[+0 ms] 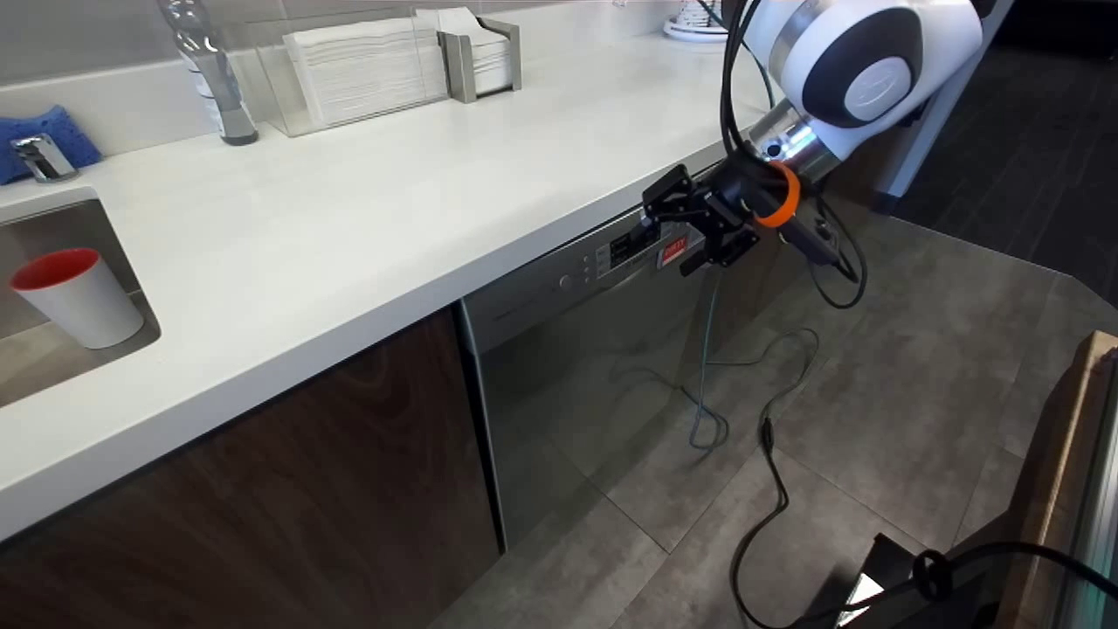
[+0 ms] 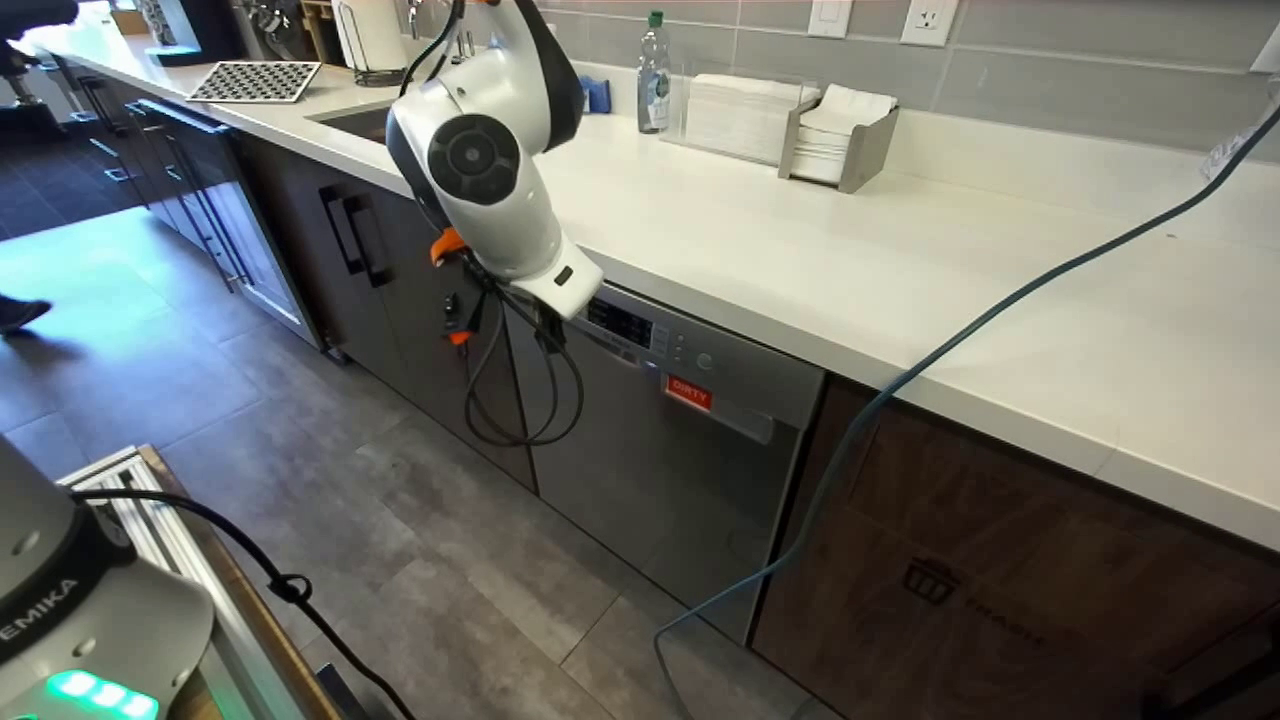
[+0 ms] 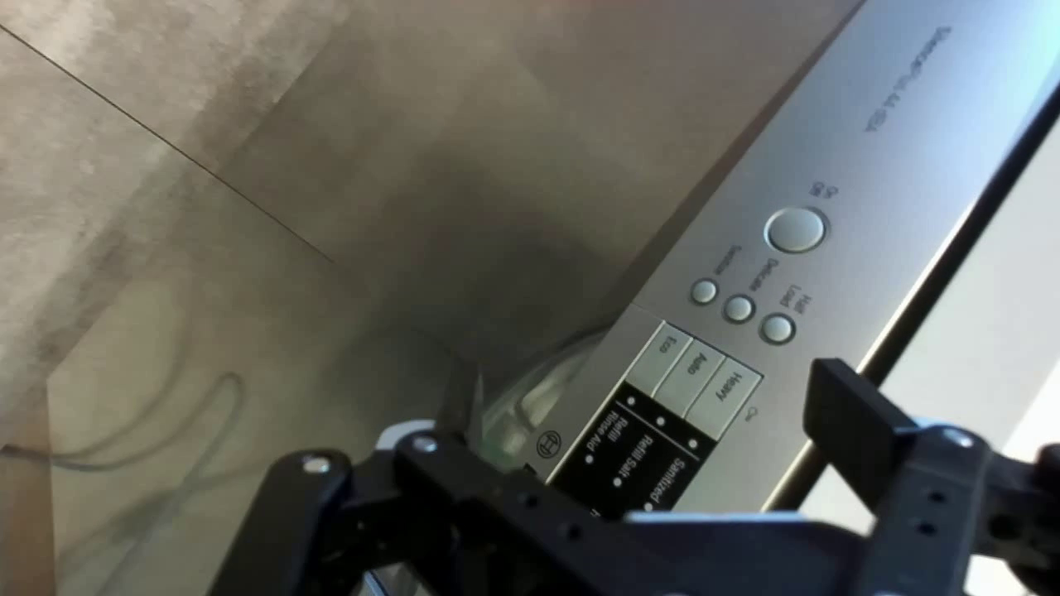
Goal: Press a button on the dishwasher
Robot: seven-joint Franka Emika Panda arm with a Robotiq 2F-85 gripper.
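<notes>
The dishwasher (image 1: 594, 376) has a grey brushed-metal front under the white counter; it also shows in an exterior view (image 2: 640, 470). In the wrist view its control strip (image 3: 894, 190) bears a large round button (image 3: 796, 230), small round buttons (image 3: 739, 309), rectangular Eco, Auto and Heavy buttons (image 3: 694, 377) and a black display (image 3: 633, 455). My gripper (image 1: 671, 243) is open and empty, at the strip near the display. In the wrist view its fingers (image 3: 654, 414) stand apart on either side of the strip. I cannot tell whether they touch it. The arm mostly hides the gripper in an exterior view.
A red DIRTY label (image 2: 689, 392) is on the dishwasher front. The white counter (image 1: 367, 218) overhangs it, with a napkin holder (image 2: 838, 145), a bottle (image 2: 653, 80) and a sink holding a cup (image 1: 83, 297). Cables (image 1: 777, 489) lie on the floor. A cable (image 2: 900, 380) hangs over the counter.
</notes>
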